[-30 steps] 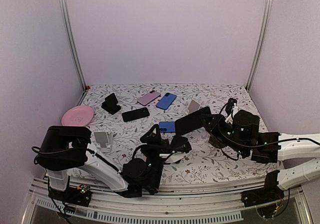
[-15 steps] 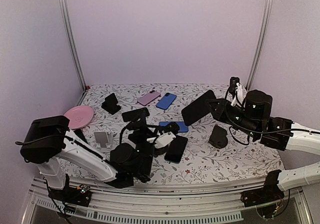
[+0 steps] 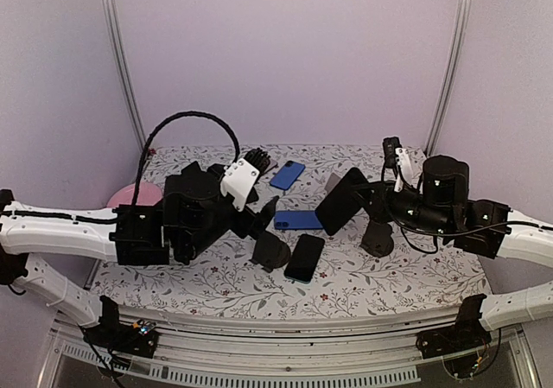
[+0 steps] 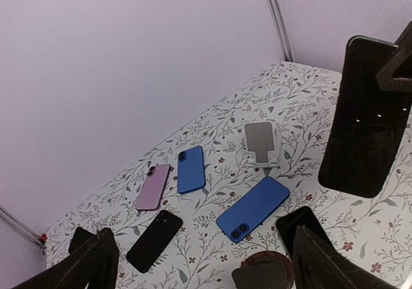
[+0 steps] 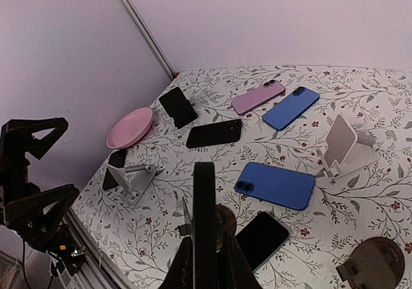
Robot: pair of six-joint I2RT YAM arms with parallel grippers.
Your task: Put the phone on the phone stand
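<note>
Floral-patterned table, lilac walls. Right gripper: jaws clamped on the black phone, which is held tilted in the air beside the round black stand, not on it. Left gripper: jaws spread wide, empty, above the table.

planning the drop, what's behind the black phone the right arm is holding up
A grey folding phone stand sits behind the held-up black phone. From above, the phone covers the stand's right part.

Lab test booth — bare walls, aluminium posts
</note>
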